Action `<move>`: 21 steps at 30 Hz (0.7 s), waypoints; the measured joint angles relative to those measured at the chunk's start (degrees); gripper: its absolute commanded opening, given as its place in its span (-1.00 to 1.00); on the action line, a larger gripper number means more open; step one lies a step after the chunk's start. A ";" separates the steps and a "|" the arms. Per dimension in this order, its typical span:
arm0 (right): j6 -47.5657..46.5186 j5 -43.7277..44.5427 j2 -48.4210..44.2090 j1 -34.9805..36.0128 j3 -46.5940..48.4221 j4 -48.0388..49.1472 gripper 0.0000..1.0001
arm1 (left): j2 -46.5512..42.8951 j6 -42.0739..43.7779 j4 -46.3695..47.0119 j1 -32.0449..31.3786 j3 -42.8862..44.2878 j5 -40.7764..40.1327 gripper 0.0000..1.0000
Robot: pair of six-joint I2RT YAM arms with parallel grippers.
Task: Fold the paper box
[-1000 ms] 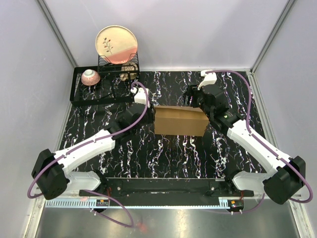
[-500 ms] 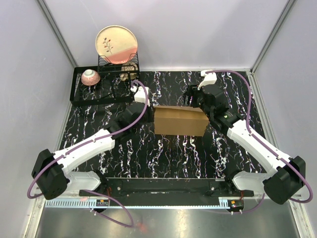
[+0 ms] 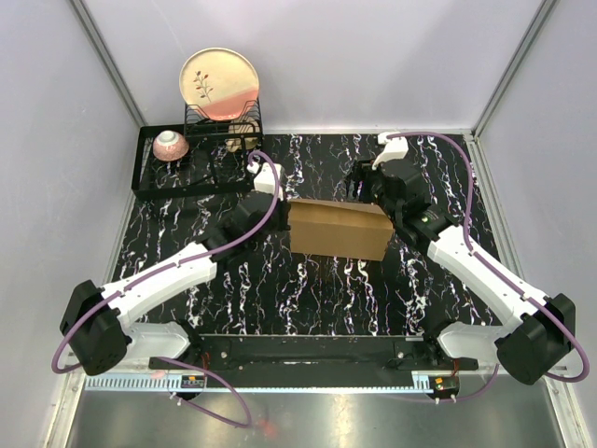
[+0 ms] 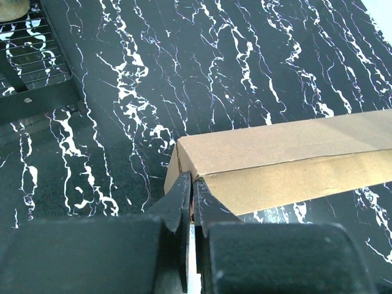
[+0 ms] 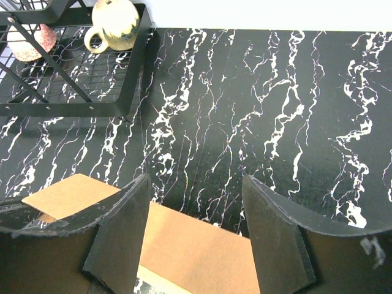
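Observation:
The paper box (image 3: 338, 229), a box-shaped brown cardboard carton, lies in the middle of the black marbled table. My left gripper (image 3: 284, 213) is at its left end. In the left wrist view the two black fingers (image 4: 184, 202) are pressed together on the near left corner of the paper box (image 4: 275, 153), with a thin cardboard edge pinched between them. My right gripper (image 3: 373, 193) hangs over the box's right end. Its fingers (image 5: 119, 233) stand wide apart above the paper box (image 5: 196, 251) and hold nothing.
A black wire dish rack (image 3: 154, 182) stands at the back left, holding an upright plate (image 3: 219, 84), a pink bowl (image 3: 171, 145) and a cream mug (image 5: 114, 21). Pale walls close in the table on the left, back and right.
My left gripper has shut on the box's left corner. The box's front right corner has shifted slightly toward the front. The right arm has hardly moved.

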 measured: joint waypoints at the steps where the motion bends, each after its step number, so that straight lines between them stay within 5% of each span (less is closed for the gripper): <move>1: 0.00 0.00 0.00 0.00 -0.07 0.00 0.34 | 0.00 0.00 0.02 0.00 0.00 0.09 -1.00; 21: 0.02 0.02 -0.07 0.00 -1.36 0.02 0.33 | 0.20 -1.73 9.22 0.11 -4.90 0.11 -1.00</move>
